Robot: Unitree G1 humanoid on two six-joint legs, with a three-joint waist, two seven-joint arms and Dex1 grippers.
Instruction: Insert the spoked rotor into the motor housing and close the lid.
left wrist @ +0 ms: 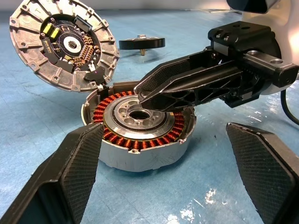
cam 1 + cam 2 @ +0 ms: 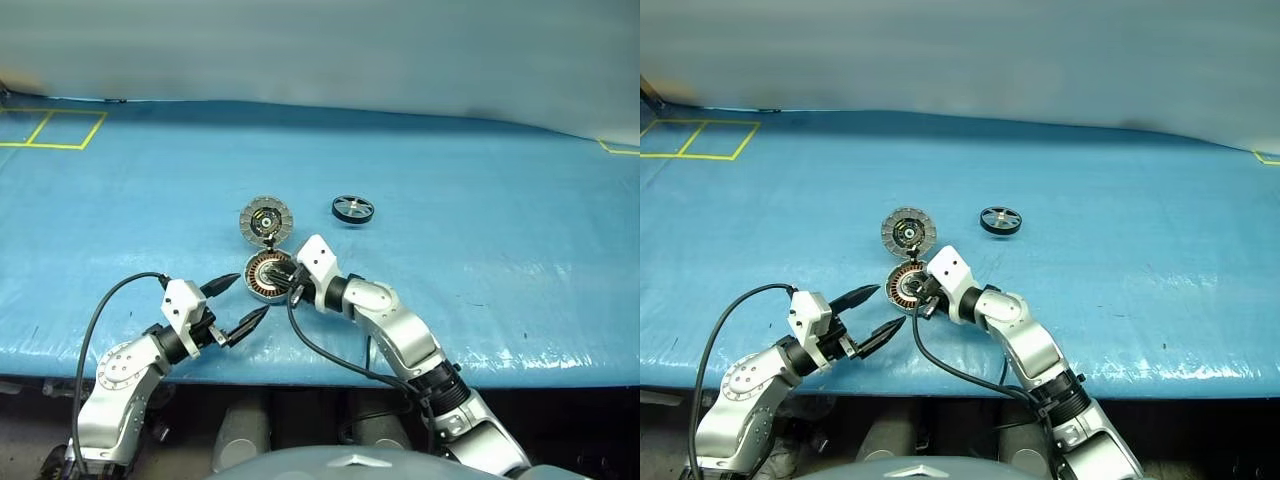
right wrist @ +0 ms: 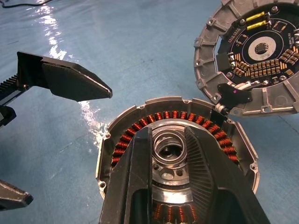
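Motor housing (image 2: 268, 275) sits on blue table (image 2: 480, 260); left jaws released, right jaws nearly clenched.

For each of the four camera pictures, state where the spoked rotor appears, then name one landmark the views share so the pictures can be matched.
Left eye view: the spoked rotor lies on the blue table, beyond and right of the open lid.
Right eye view: same spot, right of the lid.
Left wrist view: the rotor lies behind the motor housing, right of the raised lid.
Right wrist view: the rotor is not in it.
Shared landmark: the housing's copper windings beside the open lid.
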